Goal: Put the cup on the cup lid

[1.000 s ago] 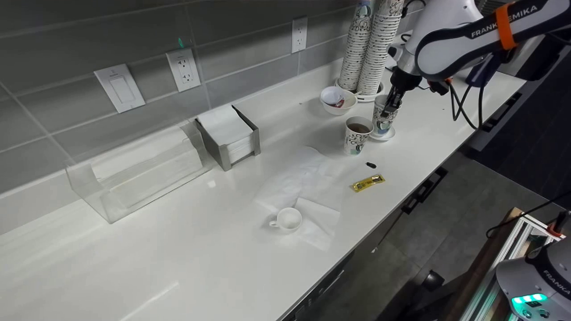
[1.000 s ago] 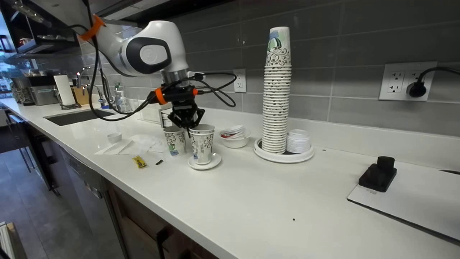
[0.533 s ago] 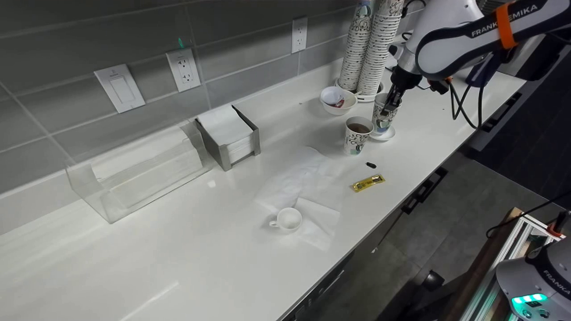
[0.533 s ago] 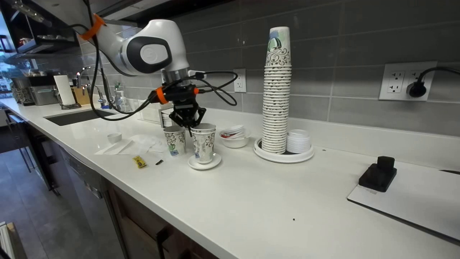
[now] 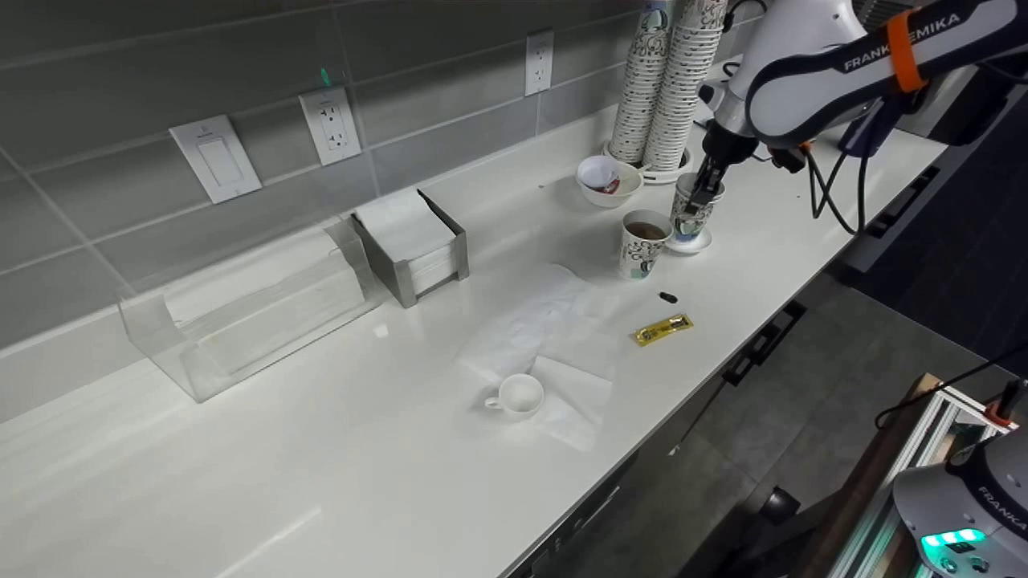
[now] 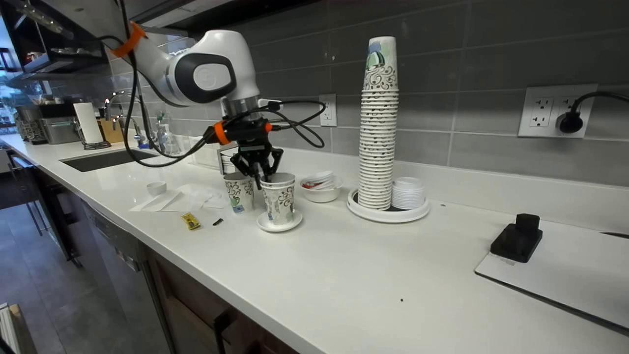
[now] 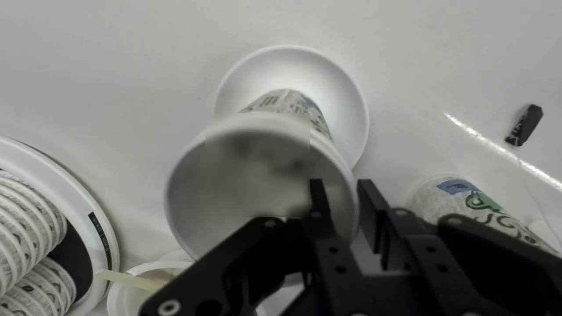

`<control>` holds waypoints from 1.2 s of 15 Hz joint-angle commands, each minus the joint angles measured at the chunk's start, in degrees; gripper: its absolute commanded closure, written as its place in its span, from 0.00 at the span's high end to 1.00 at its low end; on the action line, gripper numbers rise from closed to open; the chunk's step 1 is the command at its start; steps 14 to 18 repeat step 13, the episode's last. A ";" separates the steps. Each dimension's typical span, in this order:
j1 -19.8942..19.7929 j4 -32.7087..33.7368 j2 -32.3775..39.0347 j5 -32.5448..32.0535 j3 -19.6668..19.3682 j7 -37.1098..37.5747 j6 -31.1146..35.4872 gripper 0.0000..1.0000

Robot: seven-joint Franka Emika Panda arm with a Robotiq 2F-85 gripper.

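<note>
The white countertop (image 5: 241,457) is carrying a white saucer (image 7: 347,101) below the gripper (image 7: 340,186). In an exterior view, a white bowl (image 6: 322,197) and a round tray (image 6: 388,216) are sitting to the right of the gripper; a patterned paper cup (image 6: 239,196) is standing just to its left. Farther left of the gripper, a small black object (image 6: 217,222), a yellow packet (image 6: 190,221) and paper napkins (image 6: 196,197) are lying.

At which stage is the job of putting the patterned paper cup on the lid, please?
Looks done: the tapered white paper cup with dark swirls stands on the shallow round white lid. Current step: apparently release; in the wrist view the black two-fingered hand is open astride the cup's wall, one finger inside, one outside. Left: probably lifting the hand clear, since its fingers are not yet above the rim.
</note>
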 commanded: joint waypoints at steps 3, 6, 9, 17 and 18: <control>-0.73 0.48 -0.38 -0.63 0.42 1.21 -0.04 0.72; -1.18 -0.62 -4.15 0.31 0.10 0.00 -0.87 0.92; -1.74 -1.36 -9.11 3.79 -0.90 -2.71 -2.96 1.00; -0.89 -0.03 -10.08 7.65 -2.79 -4.79 -4.65 1.00; -0.89 -0.03 -10.08 7.65 -2.79 -4.79 -4.65 1.00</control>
